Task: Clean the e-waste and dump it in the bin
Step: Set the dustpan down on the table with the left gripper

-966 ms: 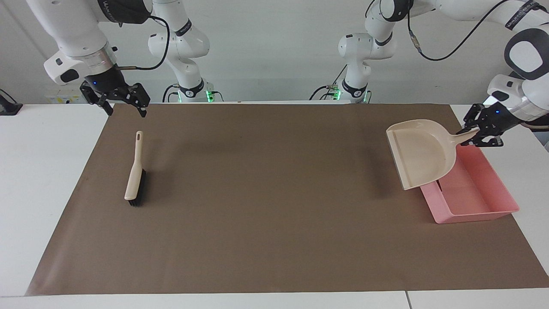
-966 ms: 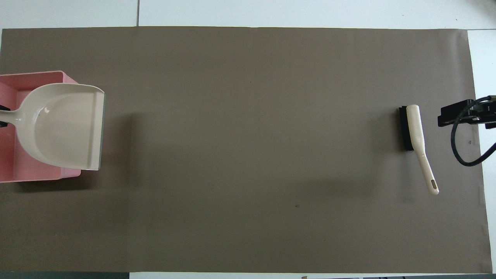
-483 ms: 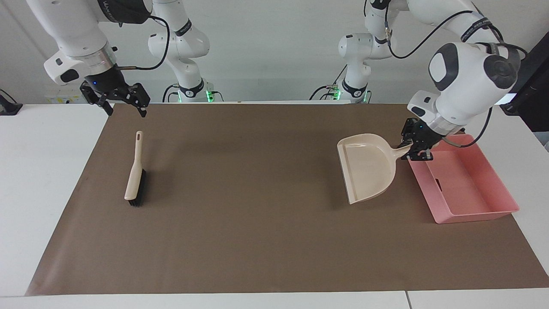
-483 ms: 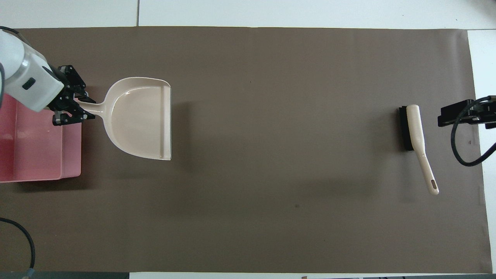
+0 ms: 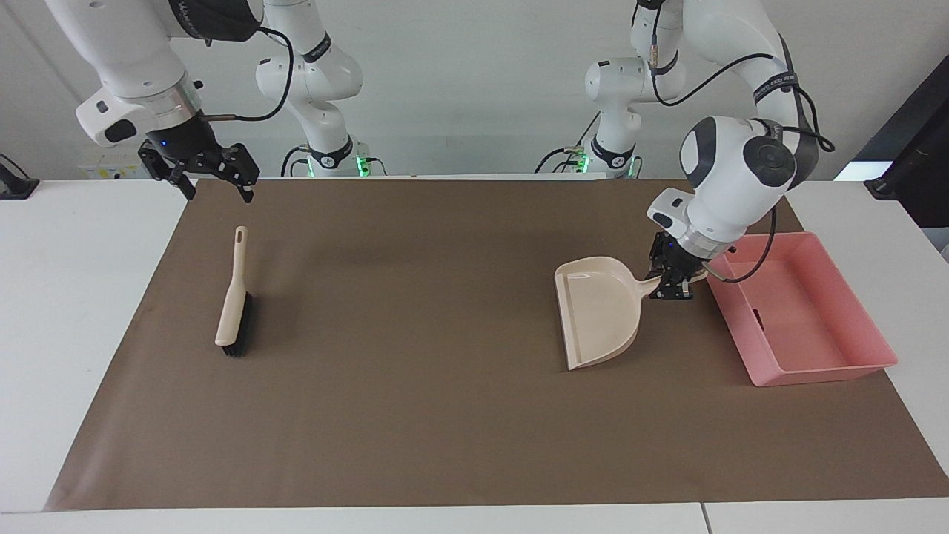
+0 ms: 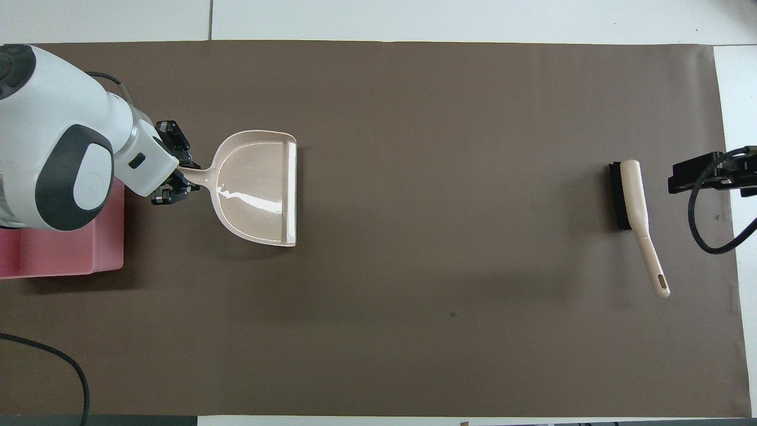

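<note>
A: What's at the right arm's end of the desk?
B: The right gripper [image 5: 215,180], fingers spread, hangs high over the brush, which lies on the mat.
A: And at the other end?
B: The left gripper [image 5: 673,280] is clamped on the beige dustpan's [image 5: 599,310] handle, beside the pink bin [image 5: 830,371] at the mat's edge. No e-waste shows.

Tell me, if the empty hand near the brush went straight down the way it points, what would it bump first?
Probably the brush. The open right hand hangs high over the mat, about above the brush's head. Depth is unclear, so it may meet the mat instead.
</note>
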